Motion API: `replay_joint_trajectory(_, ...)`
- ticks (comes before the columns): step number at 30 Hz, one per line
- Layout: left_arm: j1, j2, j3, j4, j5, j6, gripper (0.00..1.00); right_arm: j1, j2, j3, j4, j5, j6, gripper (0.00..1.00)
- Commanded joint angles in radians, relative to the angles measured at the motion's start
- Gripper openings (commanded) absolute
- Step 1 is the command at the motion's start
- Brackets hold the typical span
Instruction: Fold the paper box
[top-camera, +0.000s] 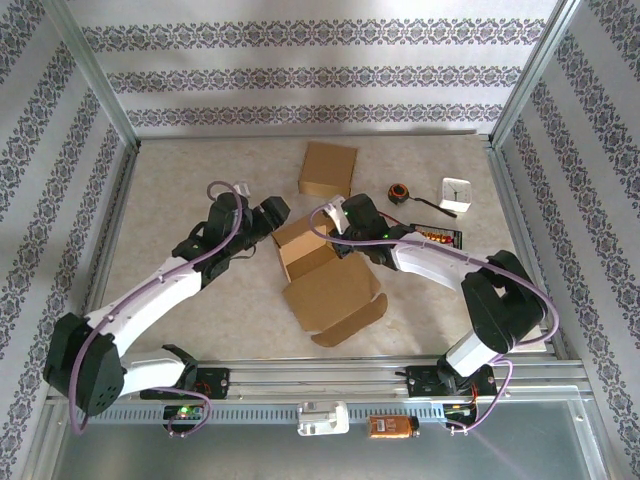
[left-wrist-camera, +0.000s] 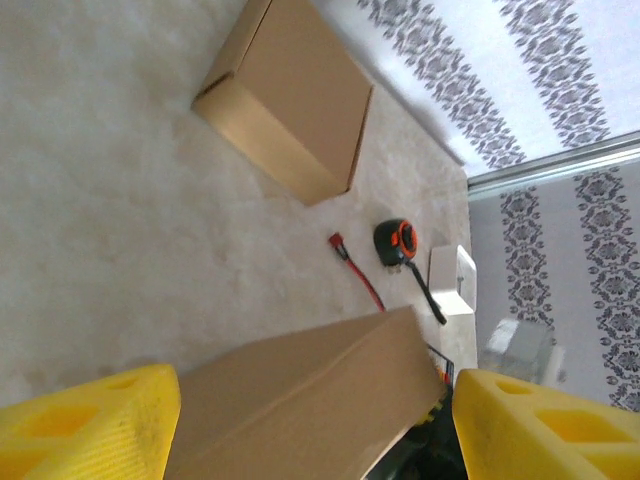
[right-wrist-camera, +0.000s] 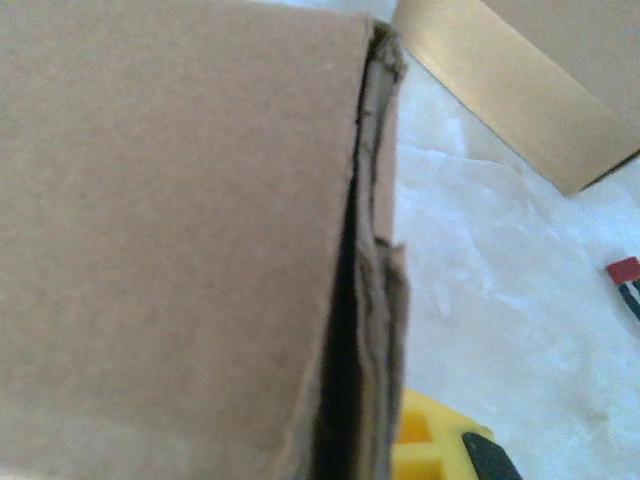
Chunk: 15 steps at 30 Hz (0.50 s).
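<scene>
Cardboard is pinched by the right end effector (top-camera: 330, 218), whose jaws are drawn in narrow on what looks to be the doubled right wall of the paper box (top-camera: 305, 250). One yellow finger (right-wrist-camera: 430, 445) is seen just beside that wall's raw edge. The left end effector (left-wrist-camera: 315, 420) is spread wide, with the box's left wall framed between its fingers (left-wrist-camera: 90, 425) and apparently untouched. The box is found at the middle of the bench (top-camera: 200, 180), upright and open, with its broad lid flap (top-camera: 335, 298) laid out flat toward the near edge. The step in hand is judged to be the seating of a side wall while the box is braced. It is done well if the pinch is set square to the crease, so that the layers are not split, and if the open jaws are lowered evenly over the opposite wall before any push is made, since so light a box can be slid or twisted by a one-sided load. The lid flap is best left until both walls are locked. A second, closed box (top-camera: 328, 168) and a tape measure (top-camera: 400, 192) lie well apart behind.
</scene>
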Motion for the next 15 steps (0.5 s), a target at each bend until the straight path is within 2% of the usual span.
replay_joint_trajectory(1, 0.013, 0.011, -0.043, 0.031, 0.055, -0.09, 0.72, 0.0, 0.021, -0.004, 0.081, 0.087, 0.067, 0.04)
replay_joint_trajectory(7, 0.014, -0.081, -0.043, -0.124, -0.026, -0.073, 0.71, 0.0, 0.024, -0.011, 0.113, 0.179, 0.081, 0.04)
replay_joint_trajectory(10, 0.014, -0.069, -0.058, -0.067, 0.022, -0.089, 0.71, 0.003, 0.019, -0.022, 0.145, 0.159, 0.083, 0.04)
replay_joint_trajectory(15, 0.013, 0.042, -0.032, 0.018, 0.098, -0.101, 0.72, 0.012, 0.022, -0.022, 0.152, 0.147, 0.084, 0.04)
